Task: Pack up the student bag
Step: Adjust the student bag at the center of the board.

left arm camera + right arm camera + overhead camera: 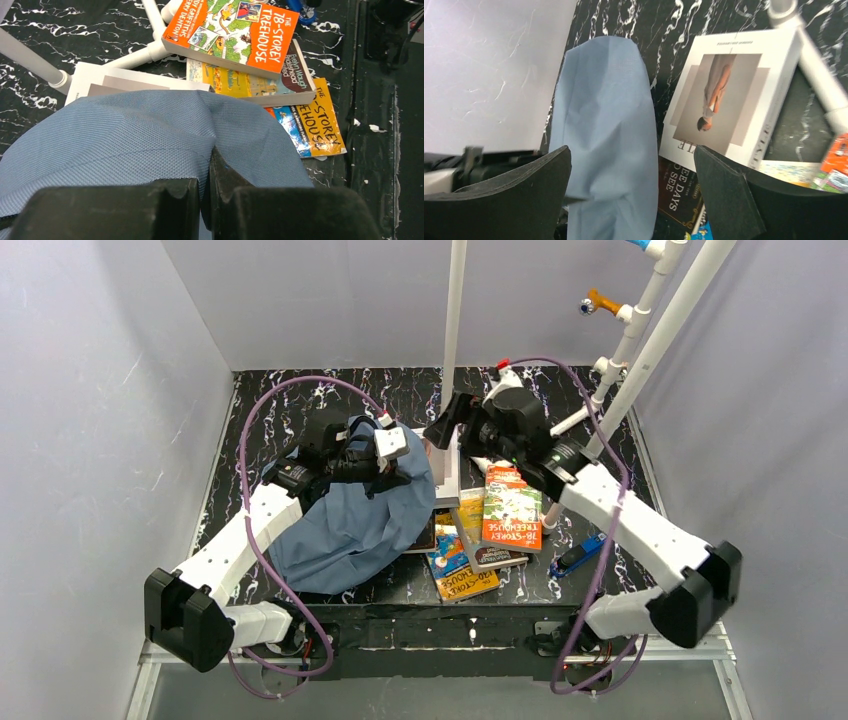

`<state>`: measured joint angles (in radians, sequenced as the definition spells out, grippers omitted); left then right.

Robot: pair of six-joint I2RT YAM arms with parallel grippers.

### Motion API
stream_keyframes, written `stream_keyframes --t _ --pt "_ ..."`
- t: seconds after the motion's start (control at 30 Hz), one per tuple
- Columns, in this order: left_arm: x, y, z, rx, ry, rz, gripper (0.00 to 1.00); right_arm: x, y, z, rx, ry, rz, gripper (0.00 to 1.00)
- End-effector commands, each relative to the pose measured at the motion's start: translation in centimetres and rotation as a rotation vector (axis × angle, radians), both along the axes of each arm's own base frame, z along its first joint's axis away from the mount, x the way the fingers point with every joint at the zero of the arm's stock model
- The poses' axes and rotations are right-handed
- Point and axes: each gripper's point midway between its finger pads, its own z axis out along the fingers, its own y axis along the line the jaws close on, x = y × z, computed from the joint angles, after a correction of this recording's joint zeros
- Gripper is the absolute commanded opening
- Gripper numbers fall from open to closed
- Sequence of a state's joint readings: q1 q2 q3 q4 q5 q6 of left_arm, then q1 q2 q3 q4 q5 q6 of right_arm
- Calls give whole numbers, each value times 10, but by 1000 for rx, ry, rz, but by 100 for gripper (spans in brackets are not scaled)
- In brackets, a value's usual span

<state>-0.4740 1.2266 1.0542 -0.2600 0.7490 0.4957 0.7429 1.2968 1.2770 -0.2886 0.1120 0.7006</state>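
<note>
Your left end effector [205,187] is clenched on a fold of the student bag [350,525], which lies slumped on the bench [300,400] just left of the books [490,530]. Your right end effector [631,155] stands released, facing the bag's edge and a white book [729,95].

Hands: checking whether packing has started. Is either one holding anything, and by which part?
The left hand is shut on the bag, pinching a fold of its blue fabric. The right hand is open and holds nothing.

White book [95,80] beside student bag [125,135]
</note>
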Motion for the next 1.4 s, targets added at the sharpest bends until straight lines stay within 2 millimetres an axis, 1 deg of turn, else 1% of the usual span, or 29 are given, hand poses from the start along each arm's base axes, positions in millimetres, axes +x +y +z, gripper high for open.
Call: stream_keyframes --t 0.0,0.1,0.23,0.3,0.43,0.47,0.5,0.53,0.6,0.67,0.73,0.77,0.8,0.87,0.9,0.93,0.97,1.0,1.03,1.1,1.13,1.2,1.27,1.37 --pt "-13 -9 25 -64 -56 -91 0 5 38 3 128 90 117 100" --pt "-14 -11 24 -66 -49 -99 0 13 45 2 94 83 133 100" --pt "-20 -16 26 -84 -29 -131 0 21 56 -7 85 101 135 100" --pt "-22 -18 25 -84 -22 -139 0 17 66 -11 102 113 159 100" --pt "-27 -19 28 -83 -45 -148 0 1 92 -24 155 151 217 100" --pt "-27 -18 28 -83 -46 -147 1 -2 96 -25 168 157 227 97" --pt "-26 -19 28 -84 -44 -146 4 -4 98 -26 184 156 227 92" --pt "-27 -19 29 -86 -41 -145 10 -6 98 -26 199 152 221 85" --pt "-27 -19 29 -88 -43 -143 27 -2 90 -28 231 124 172 67" --pt "-26 -20 27 -91 -43 -137 38 -3 82 -32 243 108 141 43" --pt "-26 -19 32 -94 -49 -127 48 -5 79 -36 253 91 141 17" --pt "-27 -18 34 -95 -58 -123 50 -5 79 -39 254 90 144 6" --pt "-27 -17 36 -96 -70 -117 52 -5 79 -41 252 91 146 1" --pt "-24 -13 45 -99 -91 -74 62 -7 80 -43 247 80 164 1" --pt "-23 -11 52 -110 -95 -50 64 -8 81 -43 250 74 170 1" --pt "-16 -7 60 -115 -99 17 66 -8 79 -44 253 67 169 1" --pt "-9 -2 67 -131 -73 104 71 -8 78 -45 252 67 161 1" --pt "0 5 74 -149 -36 206 81 -8 75 -45 253 66 151 1" --pt "6 14 80 -165 6 310 85 -9 72 -46 250 63 142 1" --pt "19 41 81 -170 100 563 86 -10 67 -43 253 47 129 1" --pt "21 56 78 -187 162 700 86 -11 64 -45 253 43 121 1" --pt "19 90 67 -203 247 946 86 -13 61 -43 259 39 118 1" --pt "6 120 53 -218 315 1137 91 -10 56 -41 244 14 100 1" --pt "-14 146 33 -237 366 1266 98 -12 56 -41 241 16 112 1"
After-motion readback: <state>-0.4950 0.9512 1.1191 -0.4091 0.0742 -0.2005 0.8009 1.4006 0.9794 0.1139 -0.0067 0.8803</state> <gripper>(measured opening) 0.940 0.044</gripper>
